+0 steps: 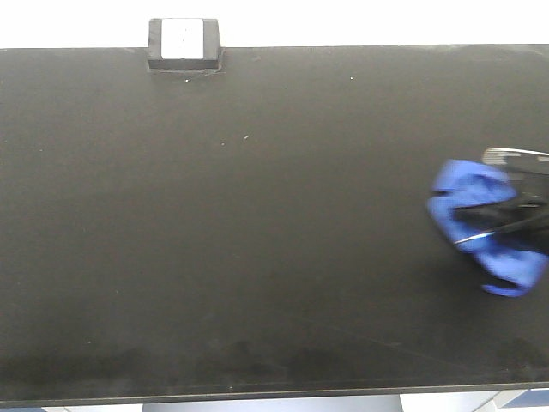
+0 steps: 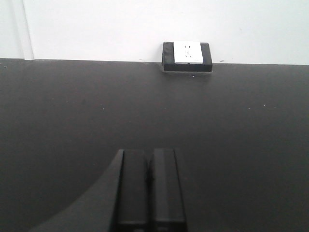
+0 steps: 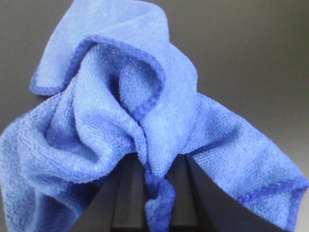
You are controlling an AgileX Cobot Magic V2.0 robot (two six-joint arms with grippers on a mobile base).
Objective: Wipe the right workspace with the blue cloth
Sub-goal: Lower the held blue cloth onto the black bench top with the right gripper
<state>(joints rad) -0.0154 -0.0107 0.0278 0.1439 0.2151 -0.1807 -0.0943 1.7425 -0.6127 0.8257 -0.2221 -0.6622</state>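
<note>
The cloth (image 1: 480, 236) is seen bunched at 3 o'clock on the bench (image 1: 257, 240), pinched by the right gripper (image 3: 153, 181); the left gripper (image 2: 149, 186), clenched empty, is shown only in its wrist view.

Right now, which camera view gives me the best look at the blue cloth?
The right wrist view: the blue cloth fills the frame, bunched and pinched in the right tool, weave and hem clear. The front view shows it small at the right edge. The left wrist view shows none of it.
</note>
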